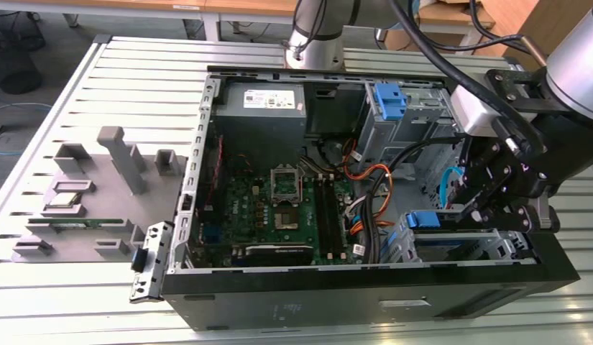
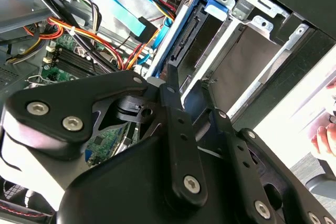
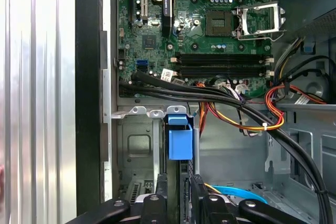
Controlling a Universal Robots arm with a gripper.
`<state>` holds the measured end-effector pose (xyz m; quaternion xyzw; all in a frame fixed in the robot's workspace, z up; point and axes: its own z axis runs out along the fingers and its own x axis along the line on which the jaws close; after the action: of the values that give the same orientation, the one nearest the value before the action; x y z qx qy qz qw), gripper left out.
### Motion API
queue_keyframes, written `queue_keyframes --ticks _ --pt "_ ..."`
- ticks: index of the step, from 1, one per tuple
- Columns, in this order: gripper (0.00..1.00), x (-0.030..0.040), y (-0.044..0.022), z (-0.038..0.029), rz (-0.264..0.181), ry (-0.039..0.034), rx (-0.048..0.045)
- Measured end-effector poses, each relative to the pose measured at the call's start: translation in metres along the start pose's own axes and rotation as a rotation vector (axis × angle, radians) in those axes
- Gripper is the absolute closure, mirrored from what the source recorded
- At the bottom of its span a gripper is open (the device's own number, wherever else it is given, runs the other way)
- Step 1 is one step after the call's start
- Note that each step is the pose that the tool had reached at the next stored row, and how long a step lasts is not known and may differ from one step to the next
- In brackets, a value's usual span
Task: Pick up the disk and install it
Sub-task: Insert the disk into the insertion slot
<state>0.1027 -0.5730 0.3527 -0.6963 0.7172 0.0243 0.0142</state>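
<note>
Disk [image 3: 180, 142], edge-on in the cage [image 3: 134, 145], mostly hidden by gripping hand [image 3: 178, 181].

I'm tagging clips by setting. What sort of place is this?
Probably a robotics lab bench for computer assembly: an open computer case lies on a slotted aluminium table, a grey fixture beside it holds loose parts, and a robot arm reaches into the case.
</note>
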Motion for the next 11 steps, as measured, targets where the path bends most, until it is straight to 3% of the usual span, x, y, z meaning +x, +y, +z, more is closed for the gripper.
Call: queue_keyframes --ticks 5,8,11 --pt "0.68 0.0000 0.0000 -0.0003 0.003 0.0024 0.0024" --pt "0.68 0.0000 -0.0001 0.0001 0.038 0.0020 0.0043" --pt "0.68 0.0000 0.0000 0.0003 0.045 0.0018 0.0047"
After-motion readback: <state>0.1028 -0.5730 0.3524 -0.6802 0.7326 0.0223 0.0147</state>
